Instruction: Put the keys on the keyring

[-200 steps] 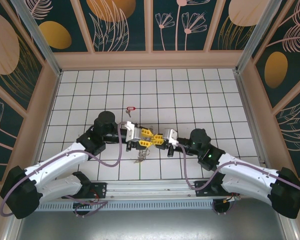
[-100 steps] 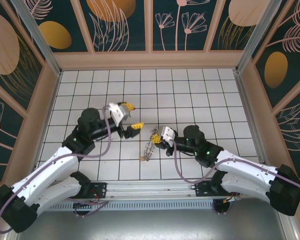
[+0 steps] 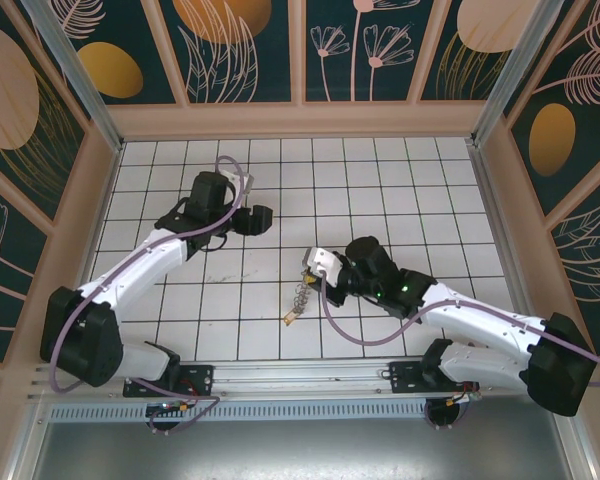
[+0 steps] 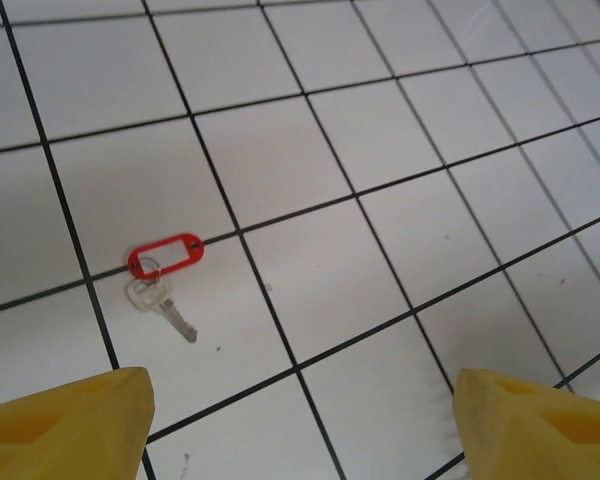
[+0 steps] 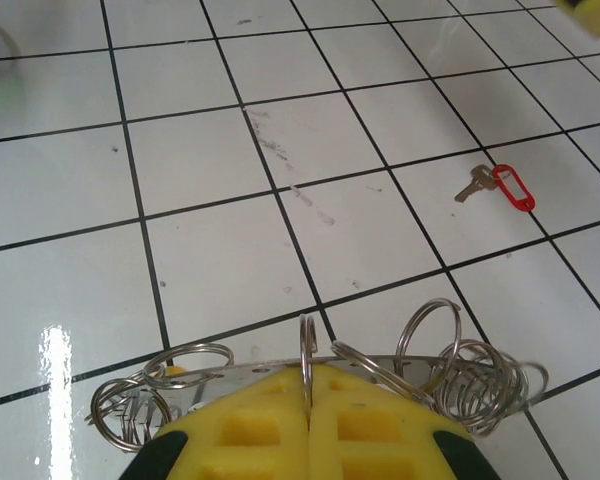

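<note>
The white tiled floor [image 3: 400, 190] lies open on every side of your work, and the panelled walls [image 3: 300, 118] are well away, so you have free room to come down. Your left gripper [image 4: 300, 428] hangs over the key [image 4: 166, 305] with its fingers spread wide and empty. In its wrist view the key lies ahead of the fingertips and off toward the left-hand one, not centred in the gap. The red tag [image 4: 167, 254] lies crosswise at the far end, and the blade runs back toward the gripper, slanting right. I judge you should shift forward and toward that side before closing. Your right gripper [image 5: 307, 390] is clamped tight on the keyring [image 5: 380, 362], whose wire loops fan out to both sides of the fingers. It sits well apart from the key, so the left arm is the nearer one.
</note>
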You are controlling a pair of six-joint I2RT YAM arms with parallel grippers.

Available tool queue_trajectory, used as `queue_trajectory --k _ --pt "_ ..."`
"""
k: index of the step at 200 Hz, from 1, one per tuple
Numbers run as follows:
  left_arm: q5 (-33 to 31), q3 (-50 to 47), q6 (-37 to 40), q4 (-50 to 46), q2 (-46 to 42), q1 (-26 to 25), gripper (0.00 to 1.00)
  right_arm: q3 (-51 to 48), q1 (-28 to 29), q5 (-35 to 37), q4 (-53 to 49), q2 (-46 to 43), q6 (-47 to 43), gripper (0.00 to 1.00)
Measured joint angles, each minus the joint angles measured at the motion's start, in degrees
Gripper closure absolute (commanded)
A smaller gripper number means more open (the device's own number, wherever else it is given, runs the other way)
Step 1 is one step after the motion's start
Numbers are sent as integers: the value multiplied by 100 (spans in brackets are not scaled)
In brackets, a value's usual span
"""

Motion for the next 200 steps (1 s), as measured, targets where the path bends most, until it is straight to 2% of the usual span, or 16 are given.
queue_trajectory --k 13,56,89,127,200 --pt "-52 90 -55 -63 229 24 32 -83 2 -63 42 -63 -122 100" --pt "-372 627 -26 -236 1357 72 35 -664 74 -431 321 -852 -774 100" --pt "-647 1340 -7 -601 2269 70 38 -573 81 -459 337 -804 -1119 100" --pt "-1165 2347 -177 -1040 3272 76 50 -566 7 -507 339 -765 -1178 100" --pt "-1320 2997 -490 -1379 3932 81 59 -566 -251 -669 337 -837 -1178 100"
